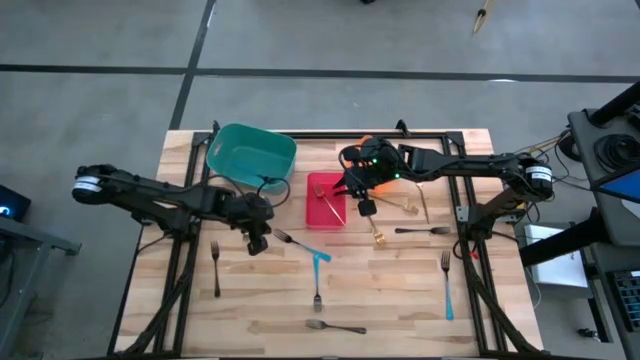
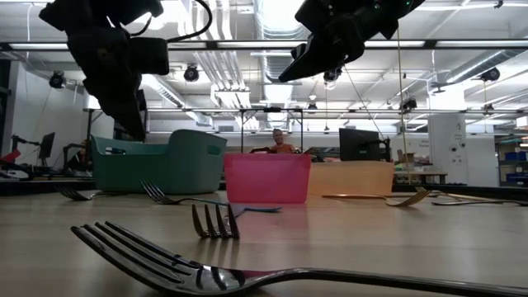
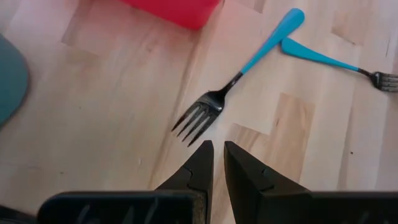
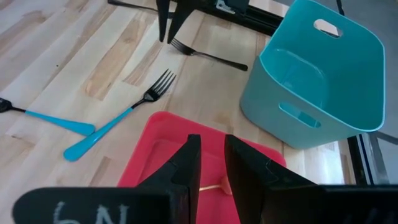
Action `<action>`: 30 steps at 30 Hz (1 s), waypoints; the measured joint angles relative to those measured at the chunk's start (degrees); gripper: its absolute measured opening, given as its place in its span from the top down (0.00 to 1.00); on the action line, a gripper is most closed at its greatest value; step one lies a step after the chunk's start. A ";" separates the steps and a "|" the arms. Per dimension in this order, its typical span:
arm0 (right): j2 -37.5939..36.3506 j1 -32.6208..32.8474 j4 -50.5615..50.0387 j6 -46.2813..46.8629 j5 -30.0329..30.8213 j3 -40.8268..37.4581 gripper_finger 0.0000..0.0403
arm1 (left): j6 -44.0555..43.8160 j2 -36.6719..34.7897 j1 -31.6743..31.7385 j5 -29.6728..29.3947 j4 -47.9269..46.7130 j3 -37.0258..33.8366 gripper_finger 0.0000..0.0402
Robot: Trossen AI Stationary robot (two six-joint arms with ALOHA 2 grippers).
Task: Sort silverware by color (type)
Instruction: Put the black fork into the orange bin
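My left gripper hovers over the bare table, its fingers a narrow gap apart and empty, just short of the tines of a light-blue-handled fork. A second blue-handled fork lies flat with its handle end beside the first one's. My right gripper hangs over the red bin, fingers closed on a gold fork. A gold fork lies in the red bin. Other forks lie flat on the table: gold, dark, silver, blue-handled.
A teal bin stands at the far left. An orange bin sits under my right arm beside the red one. Another gold fork and a dark fork lie at the right. A person shows far behind the table.
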 joint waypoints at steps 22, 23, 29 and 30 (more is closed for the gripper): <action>0.00 -0.02 0.04 0.13 0.00 0.00 0.84 | 1.68 1.85 0.07 -8.25 2.94 -0.09 0.95; 0.00 -0.02 0.05 0.14 0.02 0.00 0.84 | 2.57 2.30 0.05 -8.31 3.52 -0.08 0.95; 0.00 0.00 0.05 0.02 0.00 0.00 0.84 | 5.89 6.45 0.02 -8.48 6.69 -0.12 0.95; 0.00 -0.02 0.05 0.02 0.00 0.00 0.84 | 6.34 7.29 0.02 -8.95 7.24 -0.12 0.95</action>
